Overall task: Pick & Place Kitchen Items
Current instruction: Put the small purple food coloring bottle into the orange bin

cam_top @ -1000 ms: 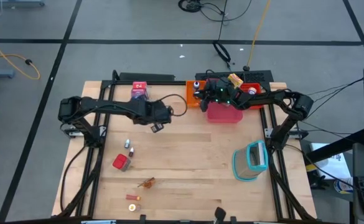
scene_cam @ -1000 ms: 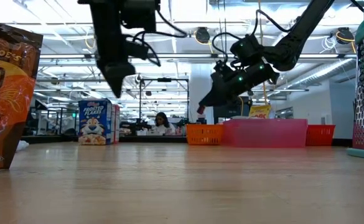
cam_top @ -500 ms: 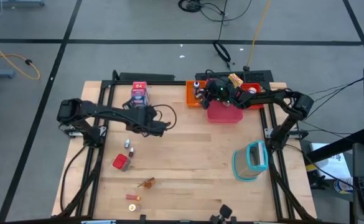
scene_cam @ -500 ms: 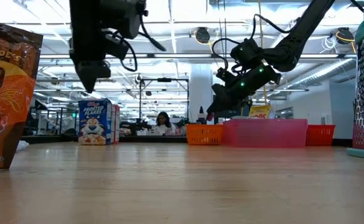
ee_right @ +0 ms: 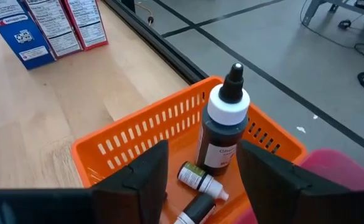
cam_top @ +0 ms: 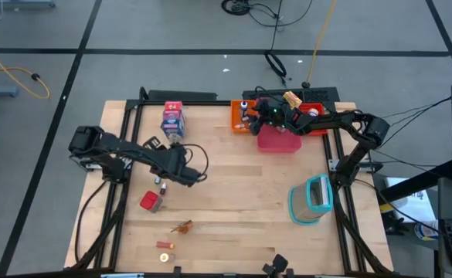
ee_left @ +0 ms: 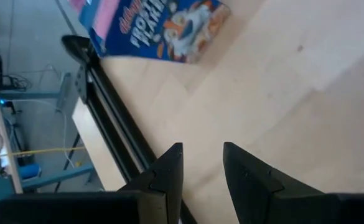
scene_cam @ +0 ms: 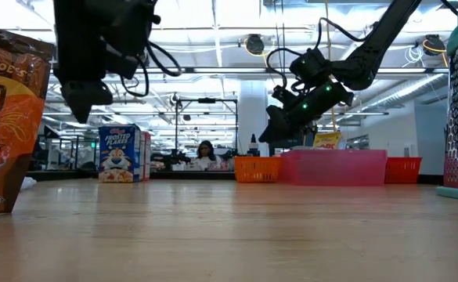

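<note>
Your left pincer (ee_left: 201, 148) has swung back from the middle of the table toward the near-left part. Its fingers stand narrowly apart with only bare wood between them, so it carries nothing.

Nearest the front edge, the orange-brown bits (cam_top: 181, 227) lie loose on the table. Just beyond them is the red cube (cam_top: 150, 201), and past that the two tiny bottles (cam_top: 161, 182), close by the left arm. My guess is those bottles are its next pick. The printed cartons (cam_top: 171, 120) stand farther back, near the far-left edge.

Farthest off, your right pincer (ee_right: 205, 149) hangs over the orange tray (ee_right: 138, 130). A second ago it was nearly closed. Now its fingers are about half open and hold nothing. A dark-capped bottle (ee_right: 222, 134) stands upright in the tray below it, with small bottles (ee_right: 197, 177) lying beside it. That looks like a finished drop-off, so one more item is placed and several remain.
</note>
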